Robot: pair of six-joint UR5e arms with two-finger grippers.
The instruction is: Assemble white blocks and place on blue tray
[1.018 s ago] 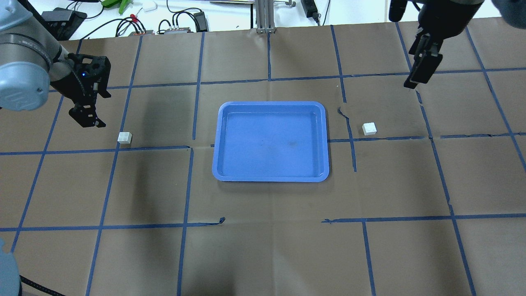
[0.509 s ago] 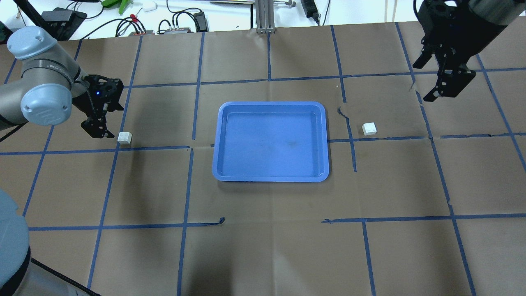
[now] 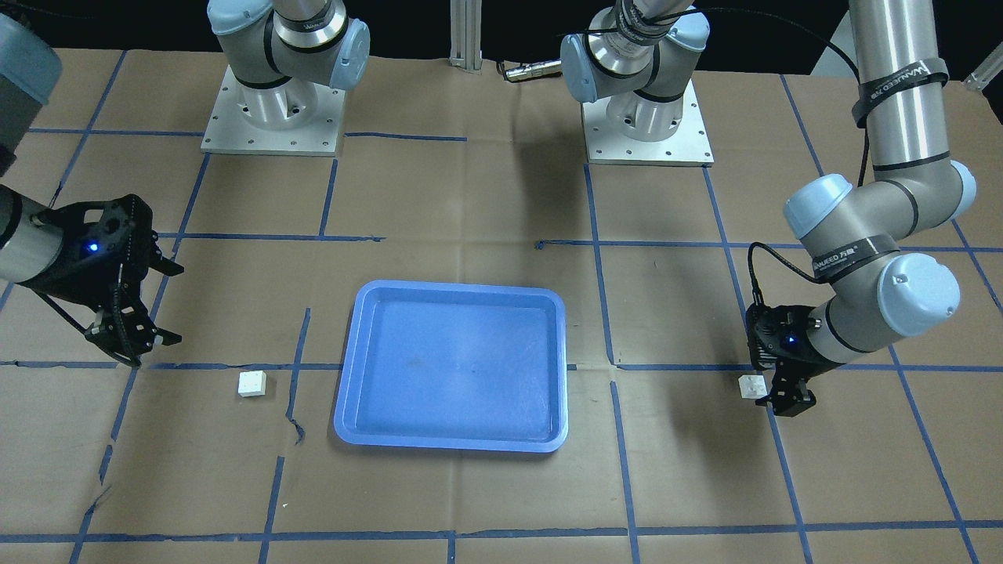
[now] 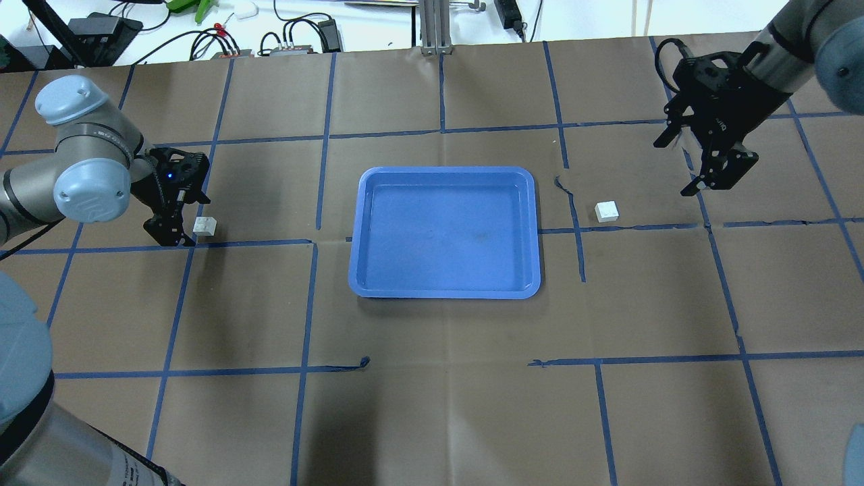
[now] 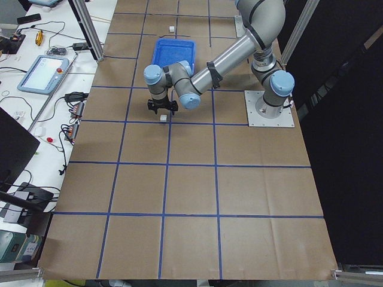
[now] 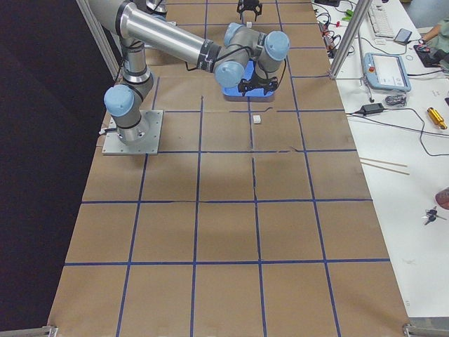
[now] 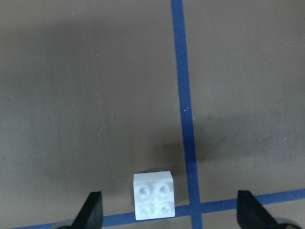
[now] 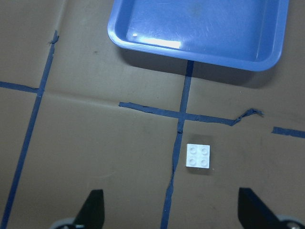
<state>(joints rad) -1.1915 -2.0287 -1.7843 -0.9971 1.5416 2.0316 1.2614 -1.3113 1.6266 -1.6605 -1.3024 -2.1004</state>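
Note:
One white block (image 4: 204,225) lies left of the blue tray (image 4: 445,291), the other white block (image 4: 606,211) to its right. My left gripper (image 4: 177,226) is open, low over the table right beside the left block. In the left wrist view that block (image 7: 153,195) sits between the open fingers (image 7: 90,210). My right gripper (image 4: 715,177) is open and empty, above and to the right of the right block. In the right wrist view that block (image 8: 198,156) lies ahead of the fingers (image 8: 93,207), with the tray (image 8: 200,50) beyond. The tray is empty.
Brown paper with blue tape lines covers the table (image 4: 432,378). Cables and electronics (image 4: 223,37) lie beyond the far edge. In the front-facing view the two arm bases (image 3: 270,117) stand at the top, and the left block (image 3: 752,386) is at the right.
My left gripper has come down and to the right, ending next to the left block. My right gripper has turned and moved down toward the right block. Blocks and tray have not moved.

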